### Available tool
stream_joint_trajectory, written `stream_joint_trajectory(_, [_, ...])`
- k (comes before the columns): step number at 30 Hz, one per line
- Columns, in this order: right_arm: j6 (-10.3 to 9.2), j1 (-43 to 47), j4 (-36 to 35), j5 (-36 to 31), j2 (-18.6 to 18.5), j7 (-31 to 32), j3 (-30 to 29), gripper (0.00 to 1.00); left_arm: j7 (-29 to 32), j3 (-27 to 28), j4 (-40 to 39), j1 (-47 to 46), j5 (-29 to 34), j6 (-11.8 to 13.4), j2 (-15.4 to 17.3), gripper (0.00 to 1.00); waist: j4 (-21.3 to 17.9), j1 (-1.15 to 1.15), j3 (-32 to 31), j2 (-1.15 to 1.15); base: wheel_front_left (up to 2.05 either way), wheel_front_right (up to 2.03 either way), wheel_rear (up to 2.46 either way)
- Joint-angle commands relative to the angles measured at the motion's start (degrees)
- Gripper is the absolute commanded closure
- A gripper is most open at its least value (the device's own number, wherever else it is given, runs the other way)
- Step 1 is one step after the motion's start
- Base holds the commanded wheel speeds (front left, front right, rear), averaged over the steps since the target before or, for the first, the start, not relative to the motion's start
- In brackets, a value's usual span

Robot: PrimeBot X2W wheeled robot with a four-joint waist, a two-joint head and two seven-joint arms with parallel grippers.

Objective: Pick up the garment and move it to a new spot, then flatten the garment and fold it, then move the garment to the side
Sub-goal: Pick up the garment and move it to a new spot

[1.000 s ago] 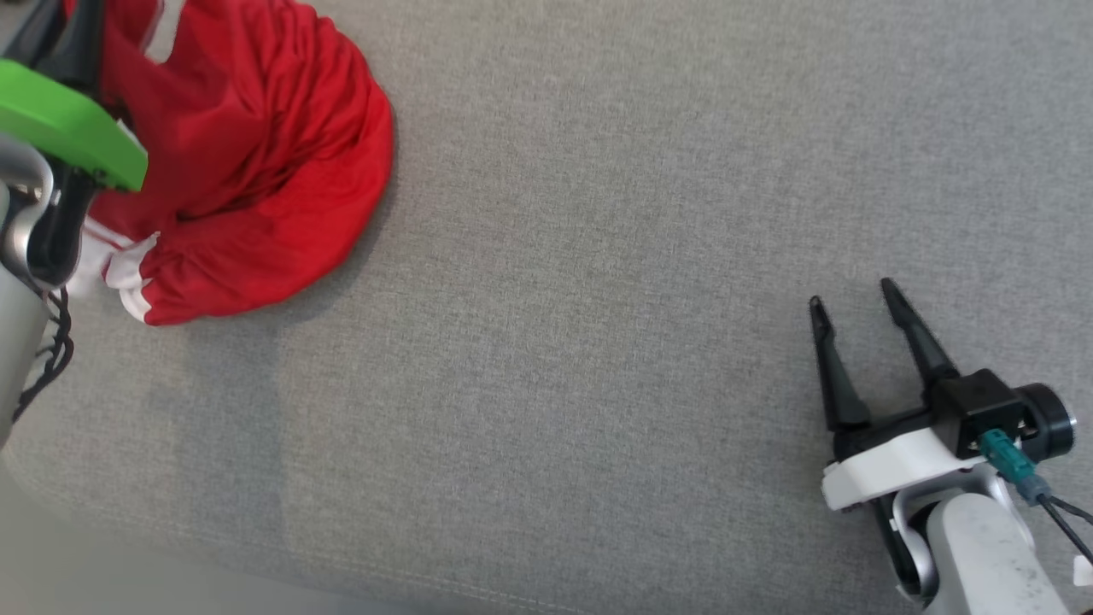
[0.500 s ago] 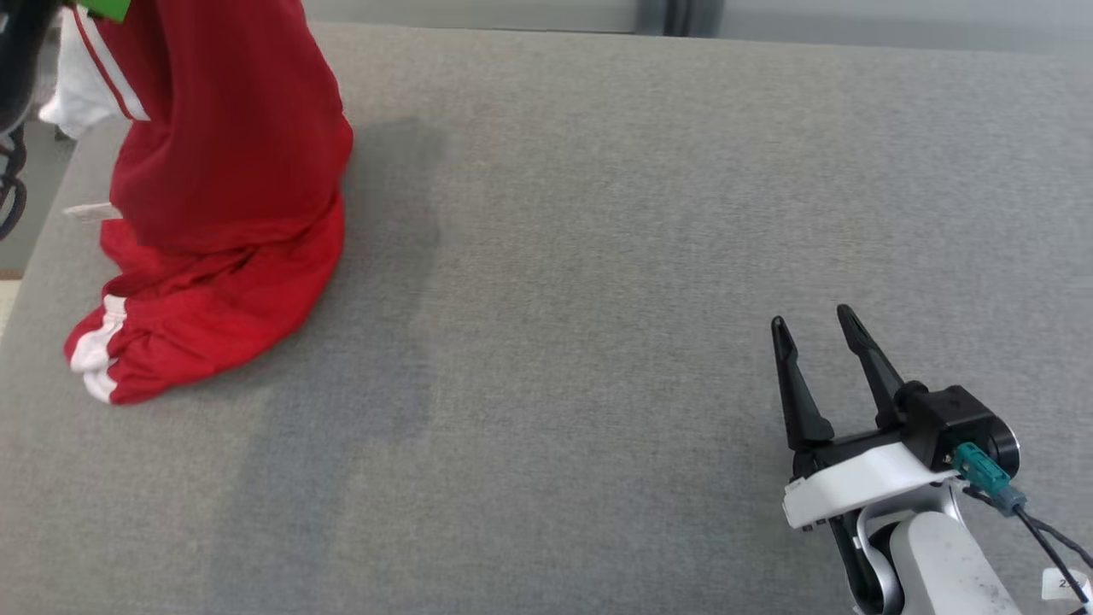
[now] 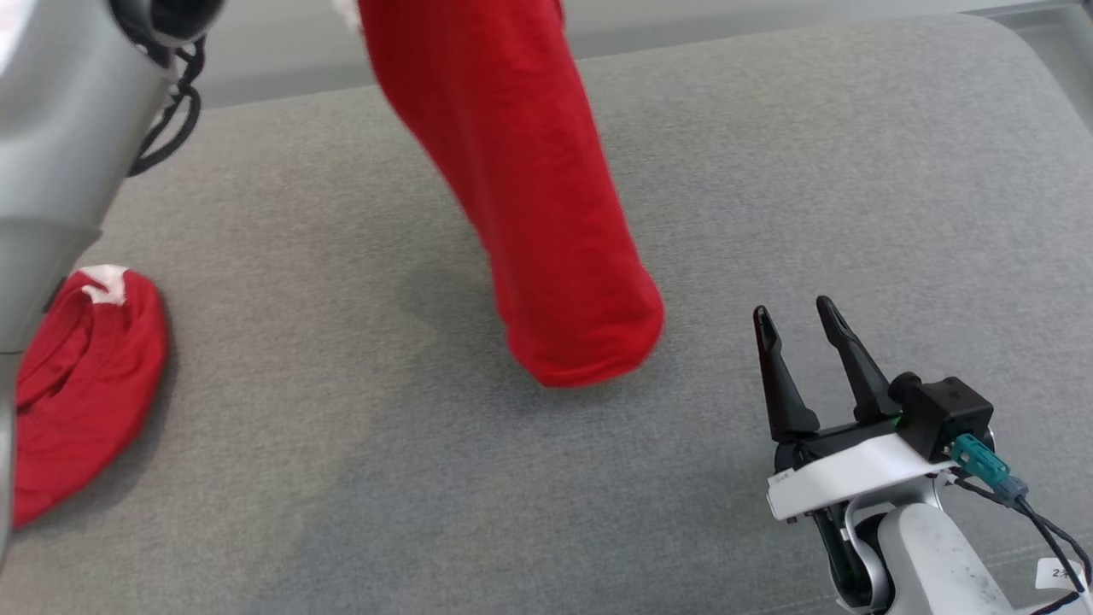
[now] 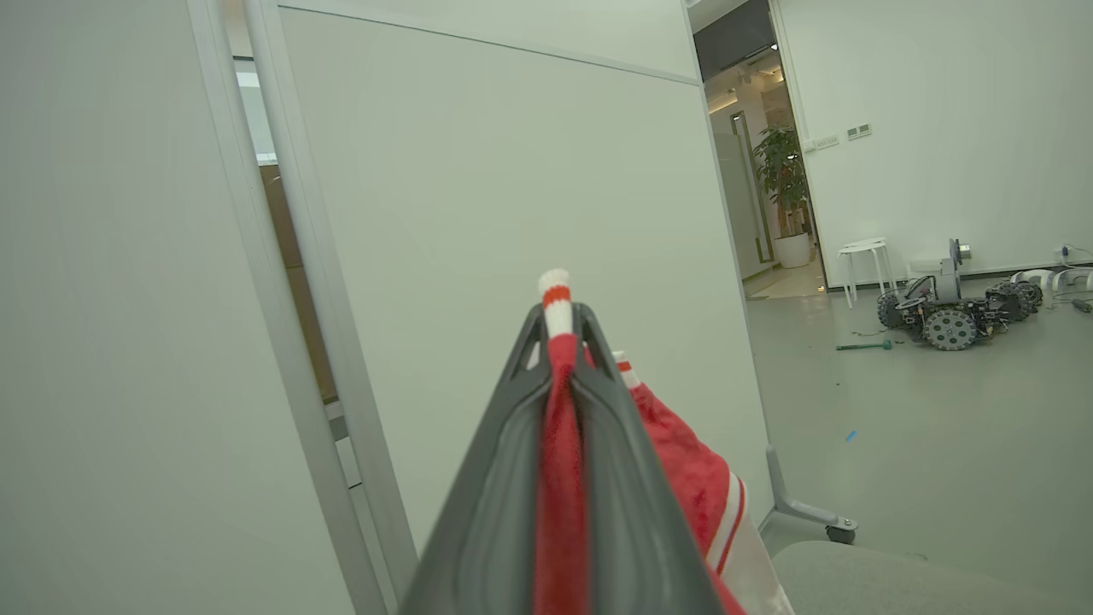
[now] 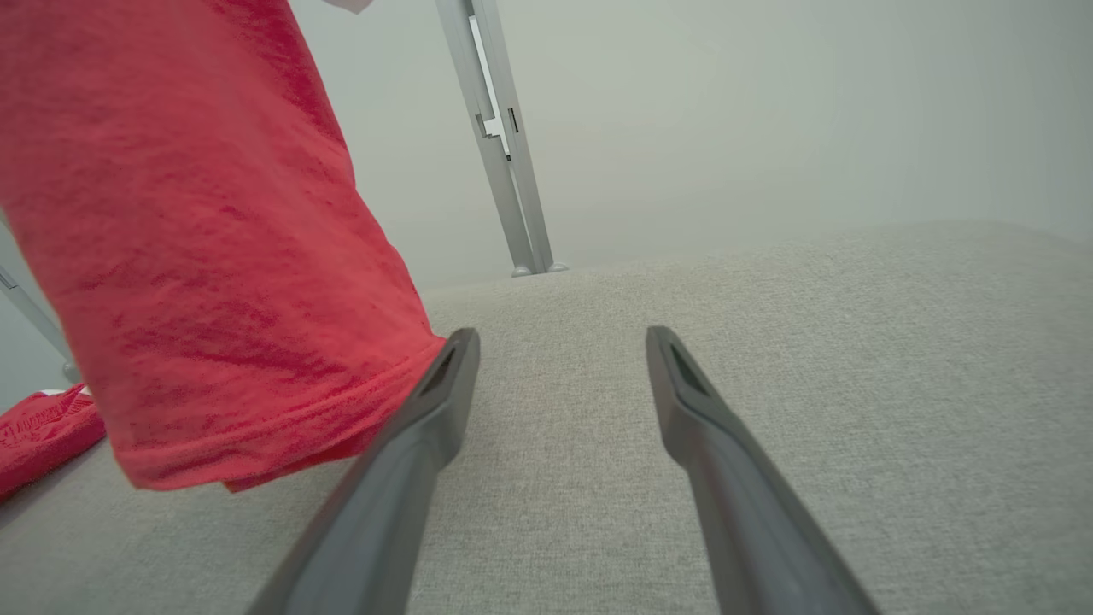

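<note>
The garment [image 3: 529, 171] is red with white trim and hangs in a long drape from the top of the head view. Its lower hem sits just above the grey padded surface [image 3: 341, 427]. My left gripper [image 4: 559, 342] is shut on a fold of the garment [image 4: 559, 478], and a strip of trim pokes out past its tips. My left forearm [image 3: 60, 128] crosses the head view's upper left. My right gripper [image 3: 792, 309] stands open over the surface just right of the hem, holding nothing. Through the right wrist camera the garment [image 5: 188, 256] hangs left of my right gripper [image 5: 561, 337].
A second red heap with a white patch [image 3: 85, 376] lies on the surface at the left, also visible from the right wrist [image 5: 43, 427]. White partition panels [image 4: 512, 171] stand behind. On the floor beyond are a wheeled machine [image 4: 948, 312] and a white stool [image 4: 862, 252].
The head camera has shifted. The garment has risen off the surface and swung right, and now hangs close to my right gripper. The right gripper stays open.
</note>
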Motion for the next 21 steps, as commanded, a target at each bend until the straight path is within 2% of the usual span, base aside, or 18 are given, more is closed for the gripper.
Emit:
stream_joint_trajectory(1, [-0.05, -0.06, -0.24, 0.47, -0.03, -0.02, -0.16, 0.0, -0.5, -0.45, 0.4, 0.17, 0.03, 0.12, -0.59, 1.0, -5.24, 0.0, -0.26, 0.0, 0.0, 0.0, 0.0])
stream_joint_trajectory(9, [-0.05, 0.18, -0.52, 1.18, -0.01, -0.02, -0.16, 0.0, -2.01, -5.09, 2.11, 9.1, 2.11, 0.12, -4.95, 1.0, -8.15, 0.0, 1.82, 0.0, 0.0, 0.0, 0.0])
stream_joint_trajectory(12, [-0.05, 0.27, -0.64, 1.29, -0.01, -0.02, -0.22, 0.0, -2.4, -7.29, 1.92, 16.82, 3.41, 0.12, -6.8, 1.0, -8.44, 0.0, 2.59, 0.0, 0.0, 0.0, 0.0])
stream_joint_trajectory(17, [-0.05, -0.58, -0.72, 1.36, -0.02, -0.02, -0.19, 0.0, -2.37, -8.01, 0.63, 30.61, 6.05, 0.12, -10.75, 1.0, -8.47, 0.0, 4.23, 0.0, 0.0, 0.0, 0.0])
stream_joint_trajectory(21, [-0.05, -0.98, -0.54, 1.08, -0.02, -0.02, 0.0, 0.0, -2.39, -7.34, 2.49, 38.99, 8.54, 0.12, -13.82, 1.0, -8.54, 0.0, 4.5, 0.0, 0.0, 0.0, 0.0])
